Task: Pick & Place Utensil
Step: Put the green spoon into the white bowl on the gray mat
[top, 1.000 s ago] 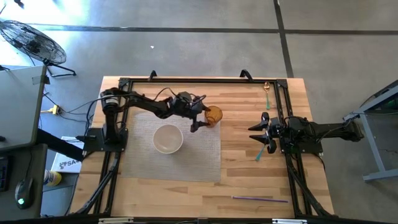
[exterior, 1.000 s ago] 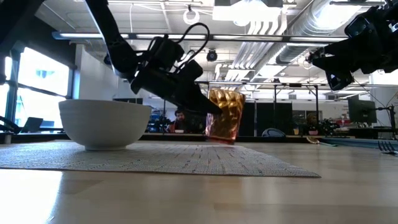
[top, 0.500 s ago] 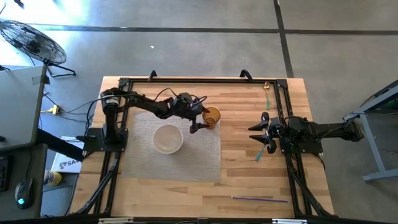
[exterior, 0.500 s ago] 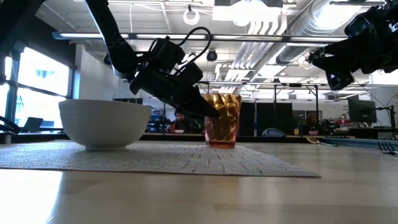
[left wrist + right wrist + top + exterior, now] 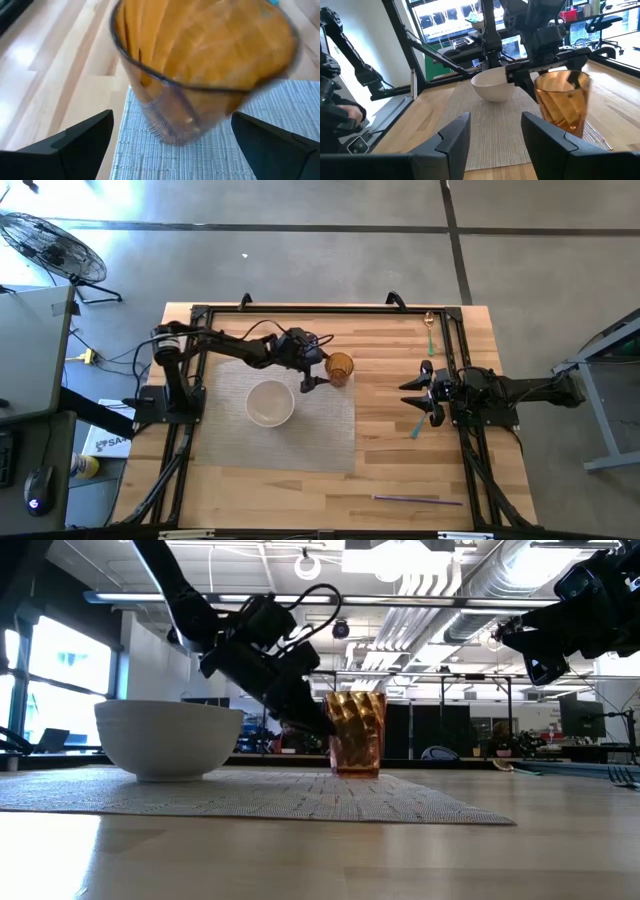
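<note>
A purple utensil (image 5: 418, 500) lies at the tabletop's (image 5: 400, 460) near edge. A teal utensil (image 5: 417, 426) lies just beside the right gripper (image 5: 420, 392), whose fingers hover apart. The left gripper (image 5: 318, 370), fingers apart, flanks the upright amber cup (image 5: 340, 367) at the placemat's (image 5: 300, 435) corner, near the white bowl (image 5: 270, 402). A gold spoon (image 5: 429, 328) lies farthest.

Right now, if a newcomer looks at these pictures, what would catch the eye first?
The amber cup stands upright at the woven mat's far right corner, with the left gripper open beside it. A white bowl sits mid-mat. The right gripper hangs open above a teal utensil.
</note>
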Tool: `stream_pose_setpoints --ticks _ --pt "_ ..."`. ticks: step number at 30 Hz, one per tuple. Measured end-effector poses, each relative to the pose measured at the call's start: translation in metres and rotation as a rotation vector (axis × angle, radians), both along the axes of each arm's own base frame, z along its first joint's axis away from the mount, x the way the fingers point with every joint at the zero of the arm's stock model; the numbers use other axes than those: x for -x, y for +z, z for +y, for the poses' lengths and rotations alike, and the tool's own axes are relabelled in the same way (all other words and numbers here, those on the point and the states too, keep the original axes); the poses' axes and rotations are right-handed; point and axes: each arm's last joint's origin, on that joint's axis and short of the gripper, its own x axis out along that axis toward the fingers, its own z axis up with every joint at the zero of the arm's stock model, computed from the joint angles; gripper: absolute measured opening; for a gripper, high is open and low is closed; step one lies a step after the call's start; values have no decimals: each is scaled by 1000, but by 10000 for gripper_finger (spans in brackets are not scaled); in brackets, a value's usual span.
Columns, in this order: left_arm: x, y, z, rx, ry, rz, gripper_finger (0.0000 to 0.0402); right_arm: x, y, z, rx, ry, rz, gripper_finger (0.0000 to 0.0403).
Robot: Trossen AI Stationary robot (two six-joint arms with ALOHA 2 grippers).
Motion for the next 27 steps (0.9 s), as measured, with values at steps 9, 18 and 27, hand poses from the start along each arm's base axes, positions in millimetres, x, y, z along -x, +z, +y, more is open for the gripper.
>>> stream_pose_setpoints --ticks 9,18,27 --pt "20 23 -3 -34 93 119 399 0 0 0 0 0 1 170" --pt "49 63 -8 -64 265 170 399 0 0 0 0 0 1 170" --pt "65 82 -11 -72 366 165 399 0 0 0 0 0 0 170"
